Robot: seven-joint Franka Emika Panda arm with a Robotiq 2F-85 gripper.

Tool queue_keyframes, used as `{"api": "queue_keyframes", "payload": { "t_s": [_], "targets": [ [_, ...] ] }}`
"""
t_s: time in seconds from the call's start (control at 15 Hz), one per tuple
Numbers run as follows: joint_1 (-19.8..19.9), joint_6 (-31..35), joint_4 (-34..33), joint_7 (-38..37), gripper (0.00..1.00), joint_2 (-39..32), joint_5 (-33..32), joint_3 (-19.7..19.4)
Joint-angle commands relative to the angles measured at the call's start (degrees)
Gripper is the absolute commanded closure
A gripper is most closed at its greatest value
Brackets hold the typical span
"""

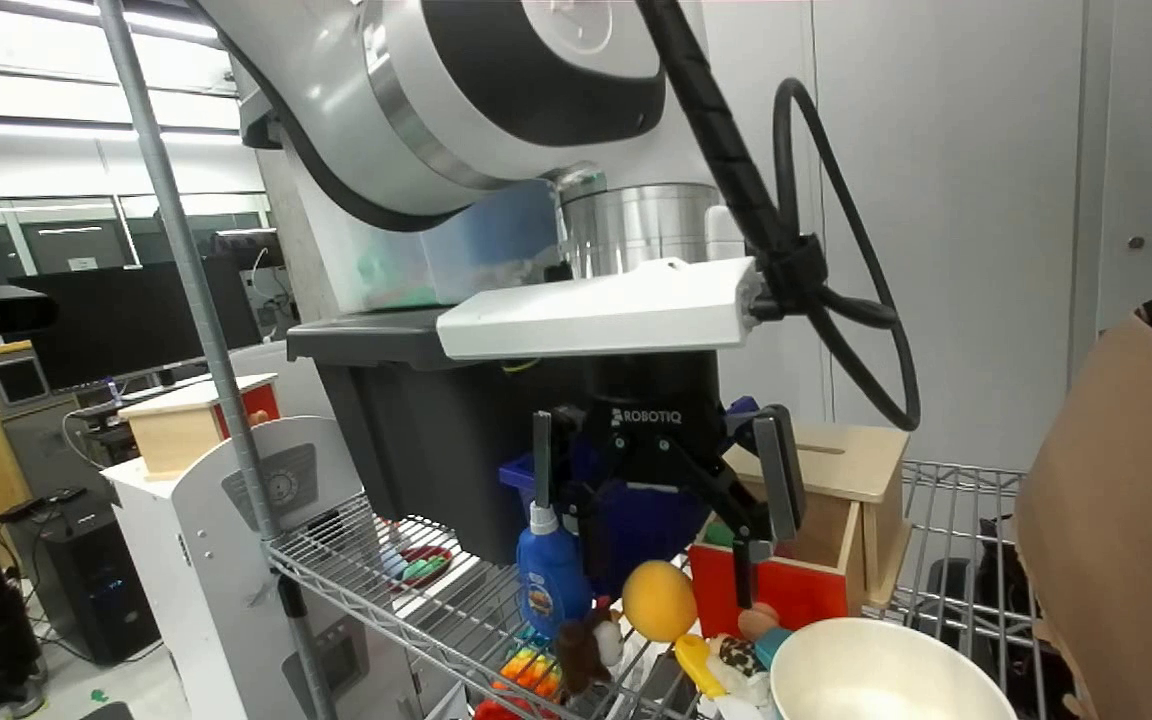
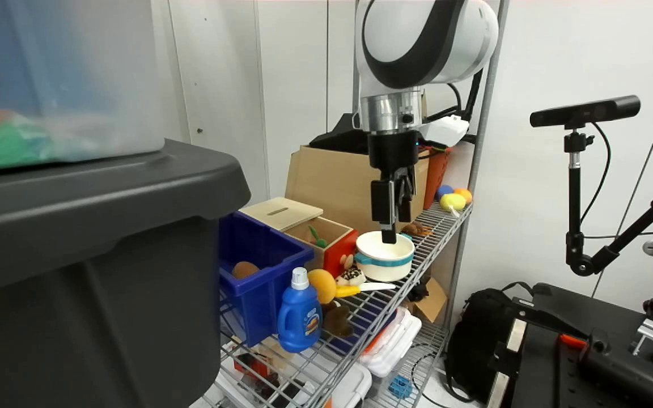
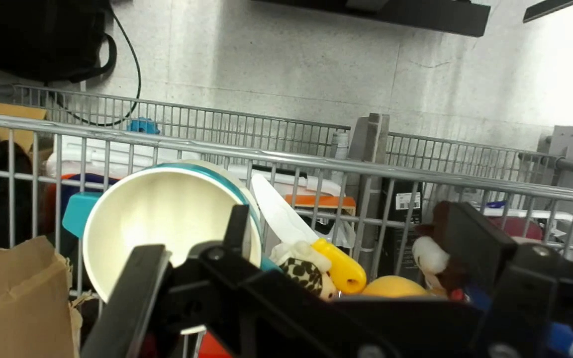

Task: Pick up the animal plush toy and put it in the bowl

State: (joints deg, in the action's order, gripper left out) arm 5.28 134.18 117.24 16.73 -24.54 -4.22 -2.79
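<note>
The animal plush toy is a dark brown lump with a white muzzle. It lies near the shelf's front edge by the blue bottle in both exterior views (image 1: 581, 655) (image 2: 338, 321). In the wrist view the toy (image 3: 430, 254) is partly hidden by a gripper finger. The bowl is cream-white with a teal band and handles, upright in both exterior views (image 1: 891, 670) (image 2: 383, 272), and its inside shows in the wrist view (image 3: 137, 223). My gripper (image 1: 666, 535) is open and empty above the shelf. In an exterior view it (image 2: 393, 218) appears above the bowl.
A yellow-orange round toy (image 1: 659, 601), a yellow-handled toy knife (image 3: 286, 219) and a spotted toy (image 3: 304, 273) lie between plush and bowl. Behind stand a blue bin (image 2: 270, 283), a wooden box (image 2: 318, 235) and a cardboard box (image 2: 332, 181). A blue bottle (image 2: 300, 314) stands beside the plush.
</note>
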Motion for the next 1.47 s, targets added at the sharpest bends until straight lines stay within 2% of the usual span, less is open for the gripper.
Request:
{"api": "queue_keyframes", "payload": {
  "t_s": [0.0, 0.4, 0.87, 1.4],
  "targets": [
    [-0.28, -3.76, -4.71, -1.45, 0.00, -2.75, 0.32, 1.35],
    [-0.36, -4.65, -8.69, -2.09, 0.00, -6.29, 0.85, 2.70],
    [-2.22, -6.23, -14.84, -2.69, 0.00, -12.06, 0.42, 4.20],
    [-3.09, -7.71, -19.50, -2.81, 0.00, -15.96, 0.38, 4.54]
  ]
}}
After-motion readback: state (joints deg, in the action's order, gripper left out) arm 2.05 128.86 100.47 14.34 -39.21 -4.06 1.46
